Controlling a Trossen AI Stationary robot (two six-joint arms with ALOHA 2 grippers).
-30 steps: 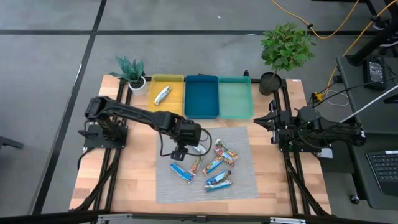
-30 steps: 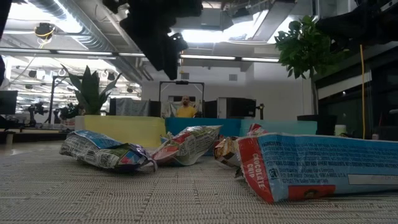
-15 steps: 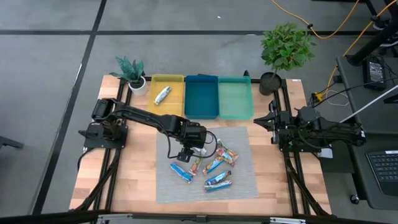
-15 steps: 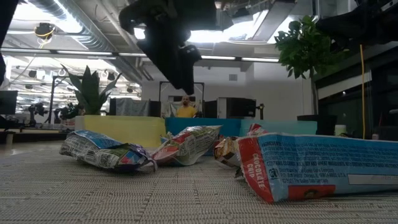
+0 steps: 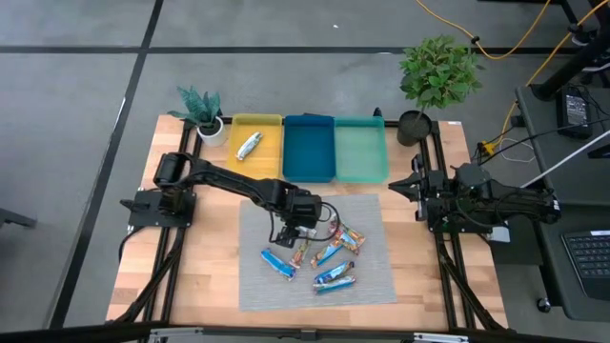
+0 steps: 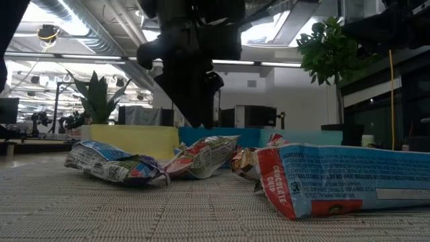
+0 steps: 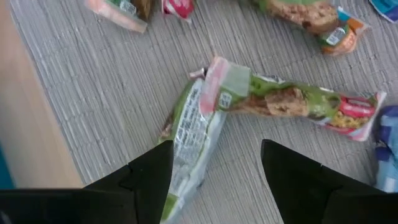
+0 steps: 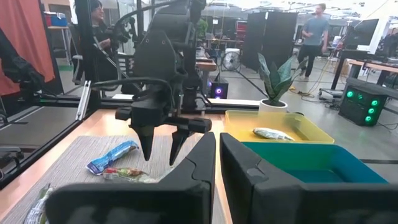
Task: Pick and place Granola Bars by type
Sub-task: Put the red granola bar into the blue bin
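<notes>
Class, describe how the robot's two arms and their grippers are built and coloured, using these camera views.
Both arms are dark, nearly black, made of jointed segments. The left gripper ends in two tapered, pointed black fingers under a blocky housing, with thin black cables looping around the wrist. The right gripper has two tapered, pointed black fingers. The right arm sits on a black frame with cables trailing off it. No markings are legible.

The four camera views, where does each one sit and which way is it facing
High: overhead, straight down; both arms, left gripper.
Low: mat level, facing the trays; left gripper descends.
Left wrist: down past open fingers at granola bars.
Right wrist: across table; shut right gripper. Shares yellow tray with high.
</notes>
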